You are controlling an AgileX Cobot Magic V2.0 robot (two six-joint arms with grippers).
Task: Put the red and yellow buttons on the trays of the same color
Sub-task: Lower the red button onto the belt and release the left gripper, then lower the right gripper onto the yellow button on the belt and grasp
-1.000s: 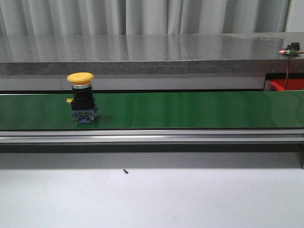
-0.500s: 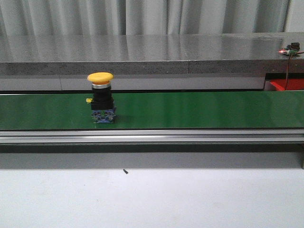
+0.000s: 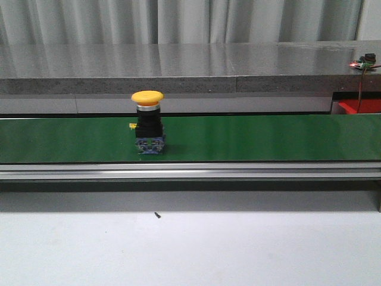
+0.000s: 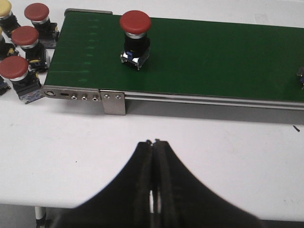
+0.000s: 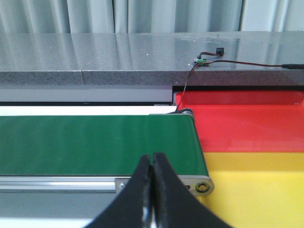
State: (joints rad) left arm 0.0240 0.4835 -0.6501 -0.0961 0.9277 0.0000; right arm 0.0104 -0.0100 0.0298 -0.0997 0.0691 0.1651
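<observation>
Front view: found yellow button upright on green belt, at about 10 o'clock from frame centre, mushroom cap up, black body and blue base down on the belt surface. Logged a sliver of red tray at 3 o'clock of the button, well apart from it, past the far end of the belt and partly hidden behind the green belt. Marked a small dark speck on the white counter at 6 o'clock of the button.

Left wrist view: found left claw clenched, tips pressed together with nothing between them, hovering over bare counter short of the belt frame. Saw red button upright on the belt near its end plate. Counted three more red buttons and parts of two yellow ones grouped on the counter just beyond that belt end, off the belt.

Right wrist view: found right claw clenched too, empty, poised near the belt's other end by the roller. Saw red tray there just past the roller, and yellow tray just beside it on the near side, edges touching; both without buttons. Spotted a small circuit board with a trailing wire on the grey ledge beyond the red tray
</observation>
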